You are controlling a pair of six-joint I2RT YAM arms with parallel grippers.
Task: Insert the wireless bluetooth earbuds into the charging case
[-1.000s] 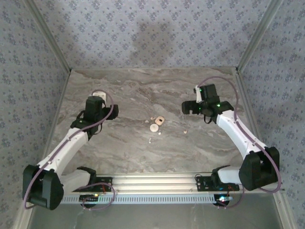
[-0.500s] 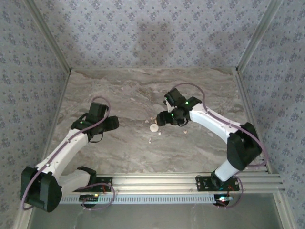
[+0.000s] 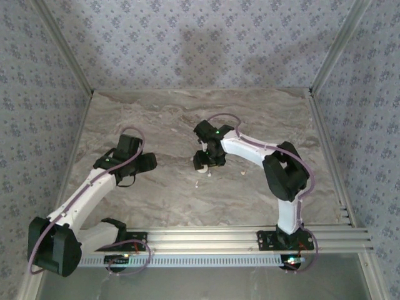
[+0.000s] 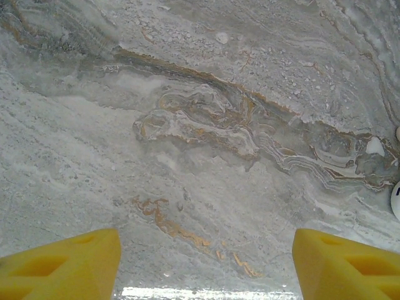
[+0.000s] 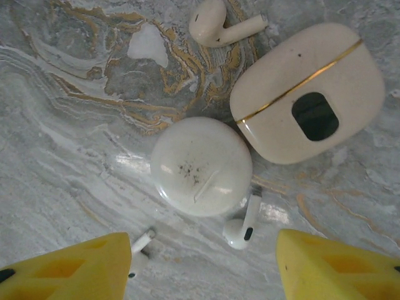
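Note:
In the right wrist view two charging cases lie: a round white disc [image 5: 201, 165] and a rounded cream one with a dark window [image 5: 307, 94], touching each other. One white earbud [image 5: 244, 225] lies just below the disc, between my right gripper's [image 5: 203, 269] open yellow fingers. A second white earbud [image 5: 141, 245] is partly hidden by the left finger [image 5: 69, 269]. A cream earbud [image 5: 219, 25] lies above the cases. From above, the right gripper [image 3: 203, 164] hangs over the cases. The left gripper [image 3: 147, 162] stands open over bare marble, its jaws [image 4: 206, 269] holding nothing.
The marble table [image 3: 156, 194] is walled by patterned panels on three sides. A small white speck [image 3: 197, 184] lies just in front of the right gripper. A white rounded edge [image 4: 396, 200] peeks in at the right border of the left wrist view.
The right arm has swung from the right side of the table leftward to hover over the cases, its jaws narrowing somewhat. The left gripper shifted slightly back early on, then stayed.

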